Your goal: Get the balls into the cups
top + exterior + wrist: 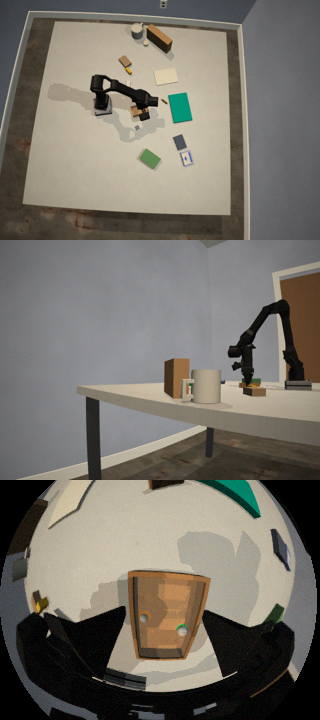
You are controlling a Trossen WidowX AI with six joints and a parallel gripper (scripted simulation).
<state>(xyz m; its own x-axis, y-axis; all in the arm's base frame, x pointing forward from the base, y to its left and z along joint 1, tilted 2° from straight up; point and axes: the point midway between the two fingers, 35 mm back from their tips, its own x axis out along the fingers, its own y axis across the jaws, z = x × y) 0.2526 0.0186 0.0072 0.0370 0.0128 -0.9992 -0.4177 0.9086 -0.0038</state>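
Note:
The wooden puzzle [167, 615] is a flat brown tray with a raised rim, and it lies on the table under my wrist. It also shows in the top view [136, 110] and, low behind a brown block, in the side view [248, 384]. Inside it, one pale ball [144, 618] rests at the left wall. Another pale ball [182, 630] rests on a green spot at the right. I cannot tell their sizes apart. My gripper [165, 612] points straight down over the puzzle, open, with a finger on each long side and a gap to the rim. It also shows in the top view [143, 113].
A teal board [180, 107] and a small brown stick [164, 101] lie just right of the puzzle. A cream board [165, 76], a brown block [125, 60] and a yellow block [128, 70] lie behind. A grey cube [136, 127] and a green block [149, 158] lie in front. A mug [136, 31] and a tall box [159, 37] stand at the far edge.

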